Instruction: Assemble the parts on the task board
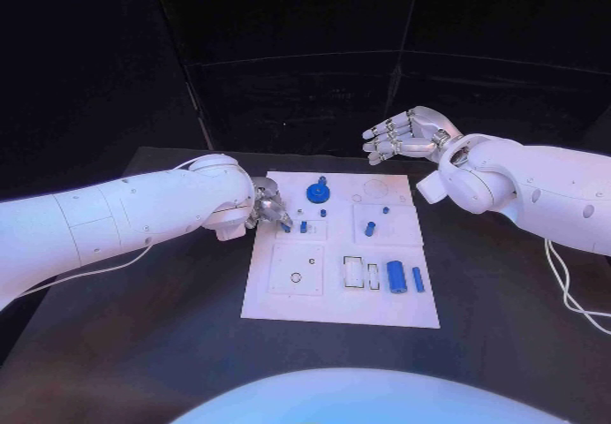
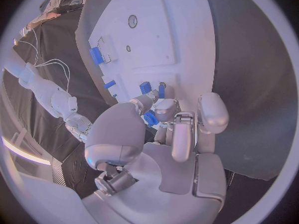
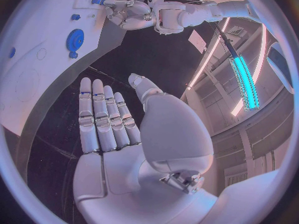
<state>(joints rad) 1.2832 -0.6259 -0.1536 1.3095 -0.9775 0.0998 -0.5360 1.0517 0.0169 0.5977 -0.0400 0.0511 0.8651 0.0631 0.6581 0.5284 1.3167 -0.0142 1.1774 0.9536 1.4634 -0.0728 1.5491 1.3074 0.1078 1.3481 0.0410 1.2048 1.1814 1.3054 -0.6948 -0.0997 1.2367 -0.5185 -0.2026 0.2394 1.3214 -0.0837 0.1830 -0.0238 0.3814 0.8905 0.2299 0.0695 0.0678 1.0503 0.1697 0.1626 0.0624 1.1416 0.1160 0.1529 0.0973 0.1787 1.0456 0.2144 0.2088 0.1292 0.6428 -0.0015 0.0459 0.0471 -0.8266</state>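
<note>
The white task board (image 1: 287, 300) lies mid-table. My left hand (image 1: 270, 210) is low over its left side, and thumb and fingers pinch a small blue part (image 2: 151, 118), seen at the fingertips (image 3: 97, 0) from the right wrist. A blue gear (image 1: 317, 192) stands near the board's far edge, with short blue pegs (image 1: 369, 228) in the middle. A blue cylinder (image 1: 396, 276) and a slimmer blue bar (image 1: 418, 279) lie at the near right. My right hand (image 1: 405, 132) hangs above the table's far edge, part open, fingers bent at the knuckles, holding nothing.
Empty rectangular recesses (image 1: 354, 272) and small round holes (image 1: 296, 277) mark the board's near half. White cables trail on the black table (image 1: 153, 353) beside each arm, two at the right (image 1: 561, 283). Bare table surrounds the board.
</note>
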